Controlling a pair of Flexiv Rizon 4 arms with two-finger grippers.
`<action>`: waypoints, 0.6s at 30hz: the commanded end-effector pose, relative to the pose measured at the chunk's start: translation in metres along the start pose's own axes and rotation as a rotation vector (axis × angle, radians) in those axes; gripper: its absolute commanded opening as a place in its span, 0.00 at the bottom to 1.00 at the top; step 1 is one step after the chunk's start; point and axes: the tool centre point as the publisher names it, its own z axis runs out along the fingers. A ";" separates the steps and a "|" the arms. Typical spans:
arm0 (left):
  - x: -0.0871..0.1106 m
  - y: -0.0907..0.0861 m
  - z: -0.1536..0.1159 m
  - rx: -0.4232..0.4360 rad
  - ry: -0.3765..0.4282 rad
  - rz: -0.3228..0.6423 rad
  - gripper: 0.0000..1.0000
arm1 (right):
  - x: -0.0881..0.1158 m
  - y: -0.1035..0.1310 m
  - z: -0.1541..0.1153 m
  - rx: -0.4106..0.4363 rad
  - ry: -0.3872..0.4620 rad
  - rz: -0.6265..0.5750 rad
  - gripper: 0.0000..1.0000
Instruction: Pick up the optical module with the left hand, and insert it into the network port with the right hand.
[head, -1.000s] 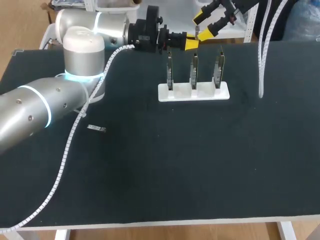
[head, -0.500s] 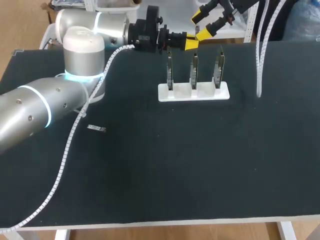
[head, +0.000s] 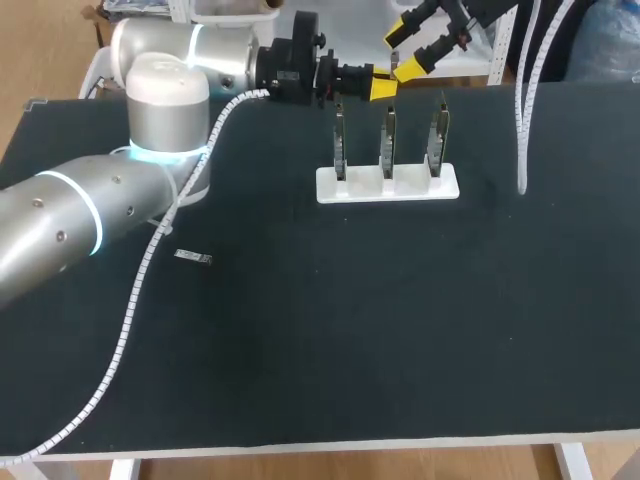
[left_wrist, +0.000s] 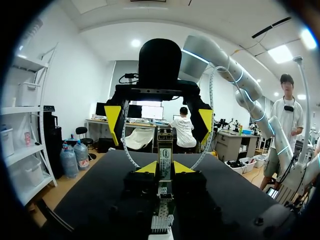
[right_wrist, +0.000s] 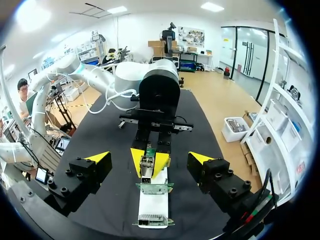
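My left gripper (head: 384, 87) hangs above the far side of the table, shut on the optical module (left_wrist: 165, 154), a slim metal piece standing up between its yellow tips. My right gripper (head: 407, 48) faces it from beyond and slightly higher, open wide. In the right wrist view its fingertips (right_wrist: 98, 158) stand well apart on either side of the left gripper (right_wrist: 149, 160) and the module (right_wrist: 146, 164), touching neither. Below them a white base (head: 388, 185) holds three upright network cards (head: 387, 140); the ports themselves are too small to make out.
A small metal part (head: 193, 257) lies on the black table (head: 400, 320) at the left, near my left arm's white spiral cable (head: 140, 275). My right arm's cable (head: 522, 110) hangs over the table's far right.
My right gripper wobbled slightly to the left and came back, and its hanging cable swayed with it. The left arm and the module have not moved.
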 end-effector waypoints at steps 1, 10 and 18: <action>0.000 0.004 0.000 0.007 0.001 -0.001 0.00 | -0.003 -0.010 0.001 -0.393 0.006 -0.001 1.00; 0.000 0.004 0.000 0.007 0.001 -0.001 0.00 | -0.004 -0.011 0.000 -0.373 0.005 -0.013 0.20; 0.000 0.004 0.000 0.007 0.001 -0.001 0.00 | -0.002 -0.010 0.001 -0.368 0.005 -0.009 0.00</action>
